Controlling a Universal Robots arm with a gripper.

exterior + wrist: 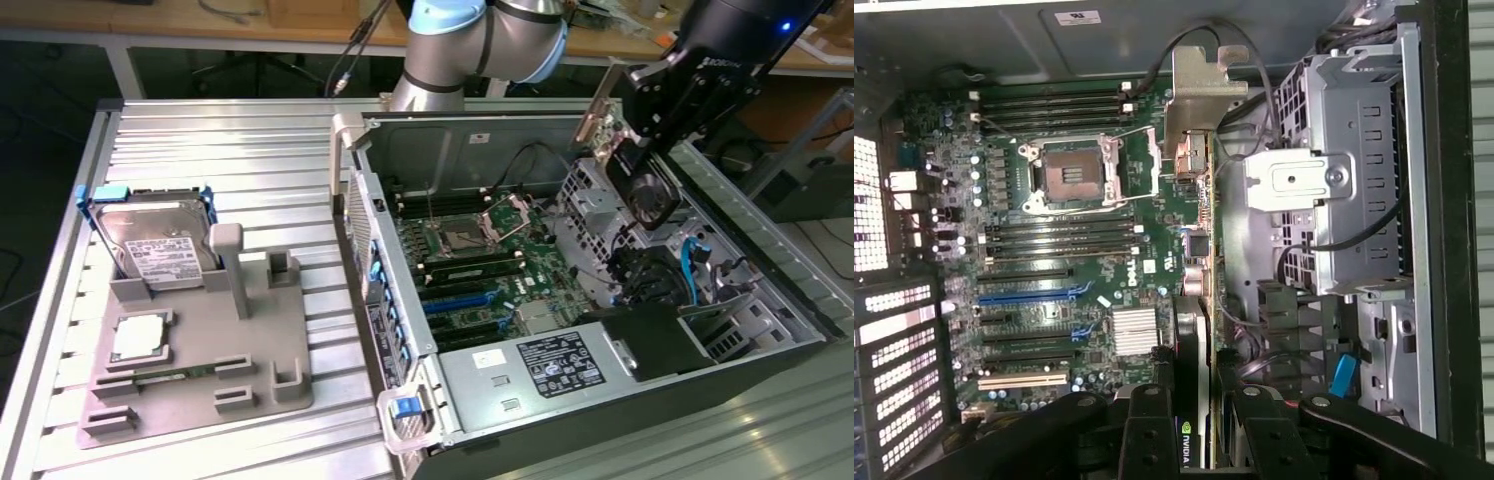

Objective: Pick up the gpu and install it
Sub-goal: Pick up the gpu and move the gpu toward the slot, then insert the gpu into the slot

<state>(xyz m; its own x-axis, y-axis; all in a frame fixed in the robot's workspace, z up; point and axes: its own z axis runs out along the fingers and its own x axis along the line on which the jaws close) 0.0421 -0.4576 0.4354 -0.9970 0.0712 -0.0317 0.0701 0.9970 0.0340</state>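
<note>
While the gripper hung over the open case, we saw its fingers clamped on the gpu, one finger on each flat face, the card edge-on between them. It was held, not resting on anything. Its long axis ran sideways from the fingertips to the silver bracket, which sat at the end farthest from the fingers. The black cooler face showed in the exterior view, just past the fingertips. The card was up in the air, well apart from the board beneath it.

Key relation we noted: the slots lay off to one side of the fingers, toward the back grille, not under the card's edge. The card was nearer the drive cage on the fingers' other side. In the wrist view the card's length looked set across the slots' length rather than along it, though with the card foreshortened we couldn't be sure. We judged pickup done, seating not yet done; the gpu touched no slot.
</note>
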